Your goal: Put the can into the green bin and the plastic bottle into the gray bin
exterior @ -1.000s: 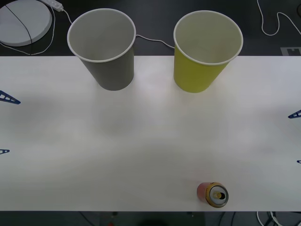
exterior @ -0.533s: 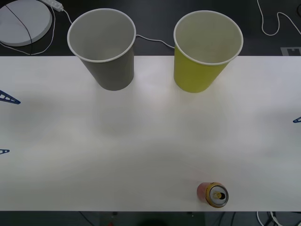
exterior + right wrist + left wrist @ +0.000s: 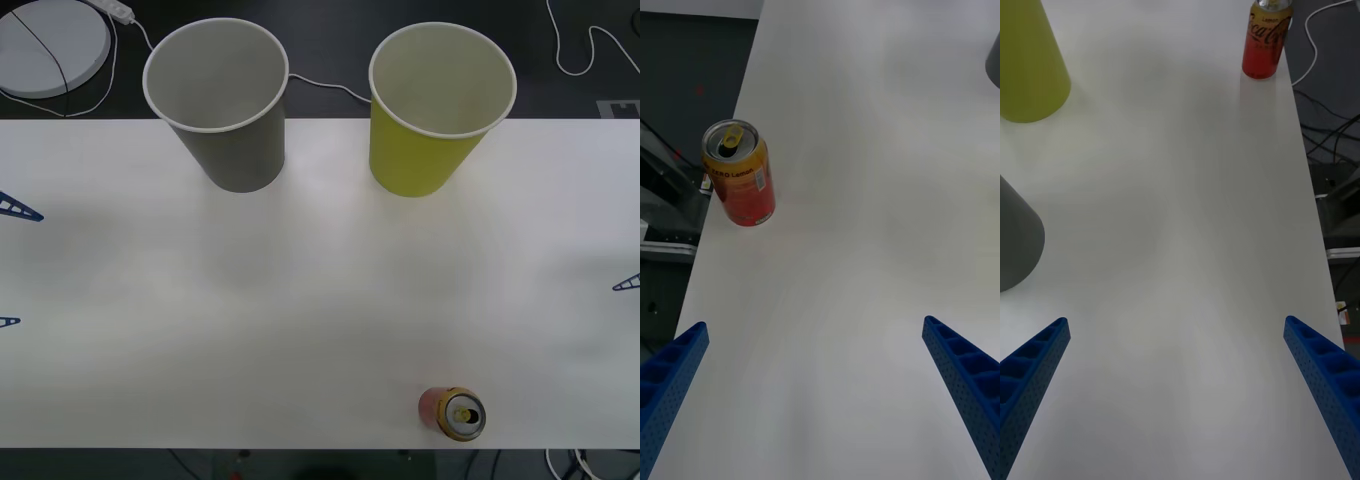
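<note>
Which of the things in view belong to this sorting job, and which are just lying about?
Belong to the job:
small red drink can, upright near the table's front edge
large yellow-green cup-shaped bin
large dark gray cup-shaped bin

Lying about:
round white disc behind the table
white cables

A white table (image 3: pixel 320 290) with a wide bare middle — open room for a gripper to cross from either side edge. Along the far edge stand two tall obstacles, the gray bin (image 3: pixel 222 105) toward the left and the green bin (image 3: pixel 438 110) toward the right, with a passable gap between them. The can (image 3: pixel 455 412) stands upright at the near edge, right of centre — bare surface all around it
</note>
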